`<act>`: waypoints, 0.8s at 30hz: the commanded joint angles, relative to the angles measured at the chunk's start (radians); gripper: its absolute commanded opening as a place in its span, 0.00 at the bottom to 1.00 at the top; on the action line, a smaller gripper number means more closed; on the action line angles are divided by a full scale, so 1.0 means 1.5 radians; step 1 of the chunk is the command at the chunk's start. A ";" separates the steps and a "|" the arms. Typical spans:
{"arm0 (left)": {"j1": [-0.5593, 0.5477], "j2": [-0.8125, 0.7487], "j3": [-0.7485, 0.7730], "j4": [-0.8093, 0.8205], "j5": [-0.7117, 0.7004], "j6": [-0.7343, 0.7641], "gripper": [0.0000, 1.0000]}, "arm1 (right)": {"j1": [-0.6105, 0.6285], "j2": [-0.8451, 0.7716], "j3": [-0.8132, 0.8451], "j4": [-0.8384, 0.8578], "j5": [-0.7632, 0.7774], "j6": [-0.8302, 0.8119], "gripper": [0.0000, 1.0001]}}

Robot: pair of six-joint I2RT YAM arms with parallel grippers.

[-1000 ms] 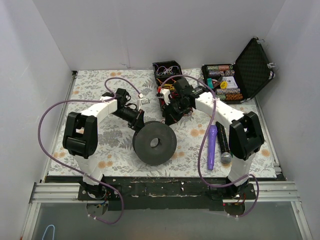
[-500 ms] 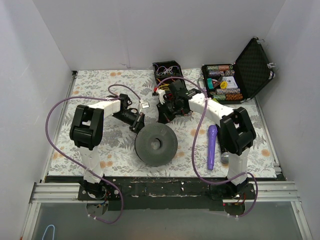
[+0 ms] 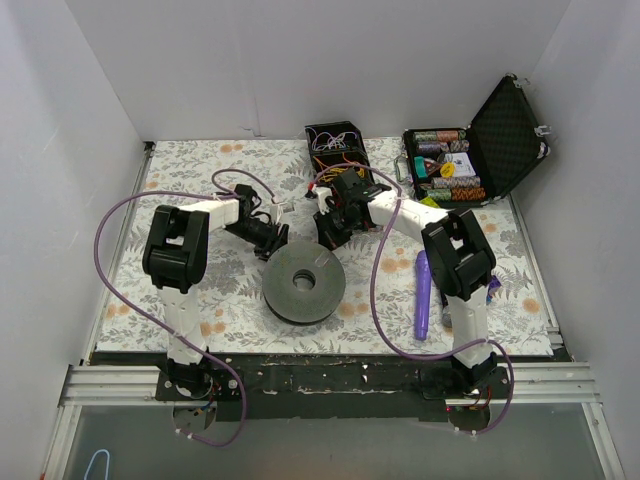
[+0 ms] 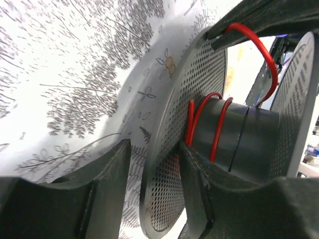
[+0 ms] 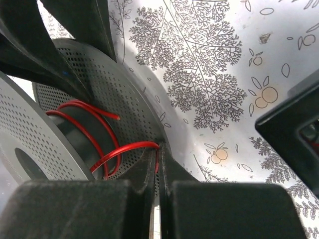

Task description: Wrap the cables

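A thin red cable (image 4: 217,127) is wound a few turns round the hub of a dark grey perforated spool (image 3: 305,283). In the left wrist view one flange of the spool (image 4: 199,94) stands between the jaws of my left gripper (image 4: 152,194). That gripper is open, with a gap showing beside the flange. My right gripper (image 5: 158,167) is shut on the red cable (image 5: 124,149) just off the spool (image 5: 104,84). From above, the left gripper (image 3: 277,240) and right gripper (image 3: 326,236) meet at the spool's far rim.
A black box of tangled wires (image 3: 335,140) stands at the back centre. An open black case of poker chips (image 3: 470,160) is at the back right. A thick purple wand (image 3: 422,295) lies beside the right arm. White walls close in the floral table (image 3: 200,170).
My left gripper has gone from shut to open around the spool's flange. The spool has tipped flatter and slid slightly left. The right arm has come down with the cable still pinched.
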 commanded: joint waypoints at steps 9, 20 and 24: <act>0.020 0.031 0.090 0.114 -0.024 -0.070 0.55 | 0.015 0.006 0.008 0.007 -0.007 0.022 0.01; 0.026 0.027 0.128 0.134 -0.030 -0.103 0.55 | 0.014 0.024 0.070 -0.049 0.018 0.009 0.01; 0.027 0.008 0.156 0.093 -0.005 -0.063 0.52 | 0.014 0.076 0.161 -0.109 0.028 0.021 0.01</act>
